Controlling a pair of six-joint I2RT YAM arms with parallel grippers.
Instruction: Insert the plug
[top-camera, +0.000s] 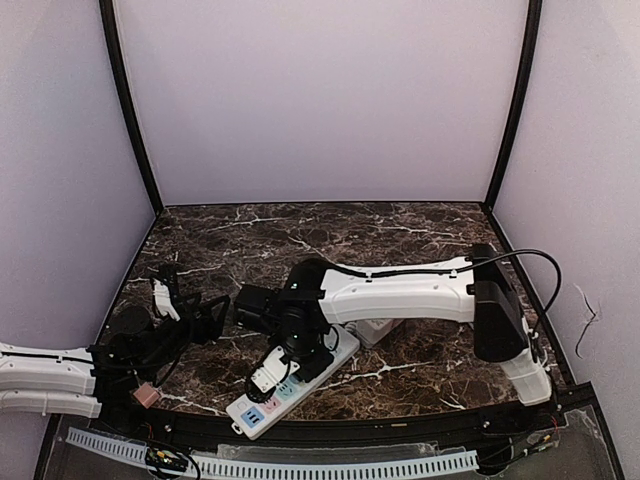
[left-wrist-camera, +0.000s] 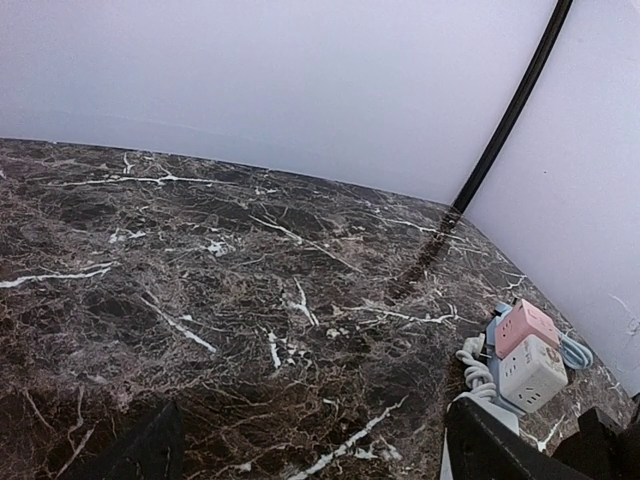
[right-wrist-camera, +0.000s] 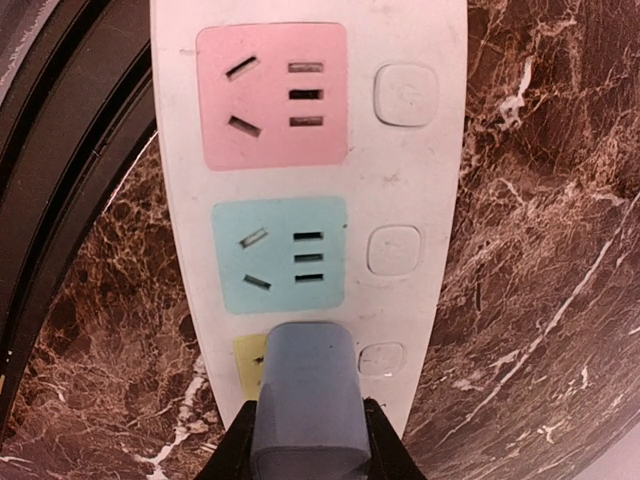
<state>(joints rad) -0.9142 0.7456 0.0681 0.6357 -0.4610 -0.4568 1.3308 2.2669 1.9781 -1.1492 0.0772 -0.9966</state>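
The right gripper (right-wrist-camera: 305, 445) was closed narrow on the grey-blue plug (right-wrist-camera: 303, 390), one finger pressed against each side. The plug stood over the yellow socket (right-wrist-camera: 247, 358), the nearest one in the wrist view, on the white power strip (right-wrist-camera: 425, 190), and covered most of it. Whether its pins had entered could not be told. The blue socket (right-wrist-camera: 280, 255) and pink socket (right-wrist-camera: 270, 95) beyond were unoccupied. The step in hand looked like the insertion itself. The next move likely called for a straight push into the yellow socket, keeping the plug square, before letting go. The left gripper (left-wrist-camera: 320, 462) was spread wide and held nothing, well apart over the marble tabletop (left-wrist-camera: 250, 270).
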